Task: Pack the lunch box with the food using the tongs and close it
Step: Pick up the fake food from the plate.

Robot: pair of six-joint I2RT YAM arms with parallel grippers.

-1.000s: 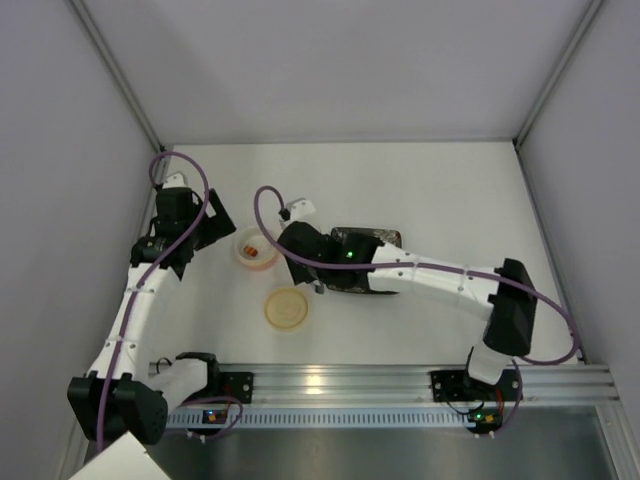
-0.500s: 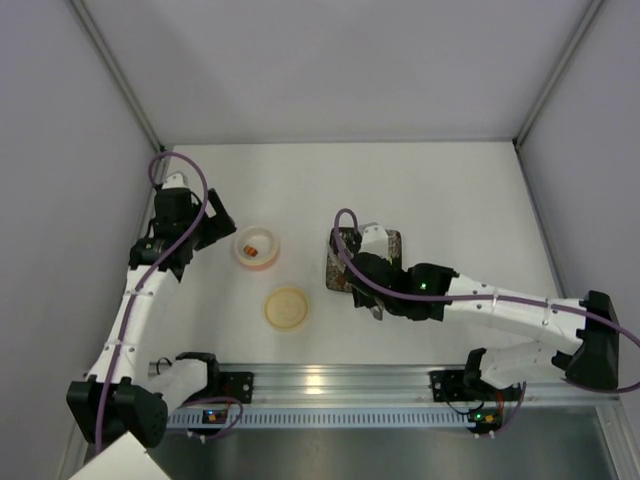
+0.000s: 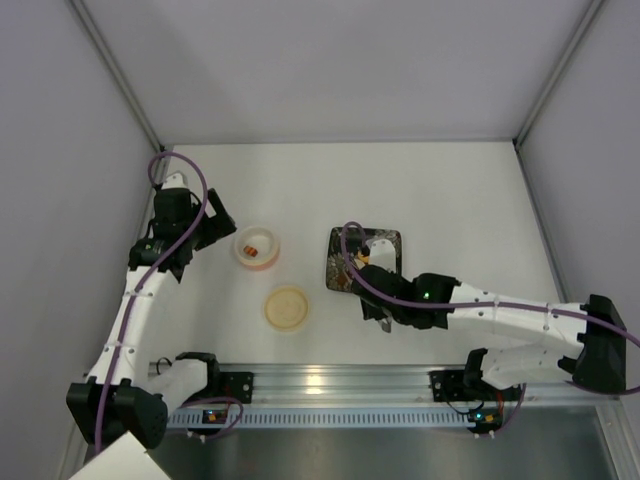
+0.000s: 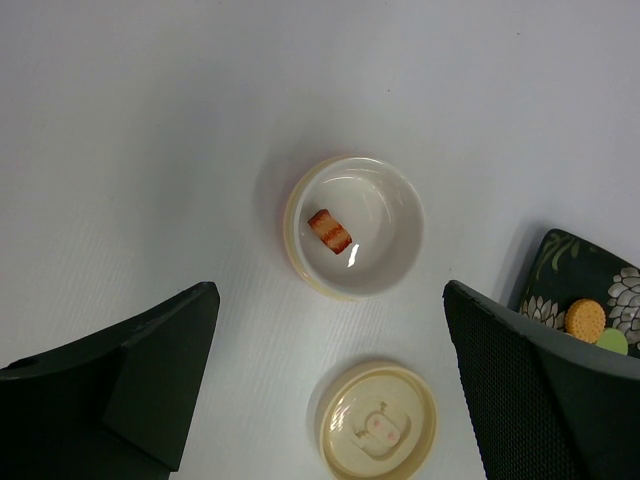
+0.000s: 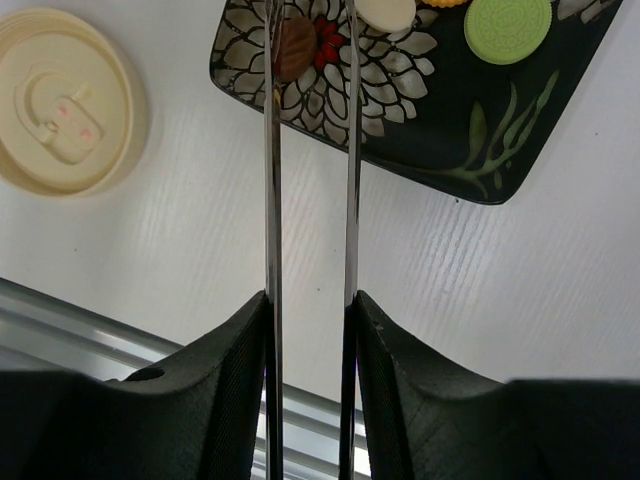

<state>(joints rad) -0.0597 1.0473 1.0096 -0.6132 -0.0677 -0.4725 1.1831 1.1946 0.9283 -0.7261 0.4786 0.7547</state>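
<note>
The lunch box [image 3: 257,247] [image 4: 354,226] stands left of the middle and holds one reddish-orange piece [image 4: 329,231]. Silvery tongs [image 5: 273,200] are pinched between the fingers of my right gripper [image 5: 310,298] [image 3: 375,293], which is shut on them. Their tips reach over the black floral plate [image 5: 440,150] [image 3: 340,275] and straddle a brown round piece [image 5: 297,47]. A cream oval [image 5: 385,12] and a green round [image 5: 508,25] also lie on the plate, and an orange round [image 4: 585,319] shows beside the green. My left gripper [image 4: 328,300] [image 3: 210,225] hangs open just left of the box, holding nothing.
The cream round lid [image 3: 287,307] [image 4: 378,421] [image 5: 62,100] lies flat in front of the lunch box, left of the plate. The aluminium rail [image 3: 330,380] with both arm bases runs along the near edge. Grey walls close in the table on three sides.
My right arm has swung from beside the lunch box back to the right, bringing the tongs over the plate. The left arm has stayed put.
</note>
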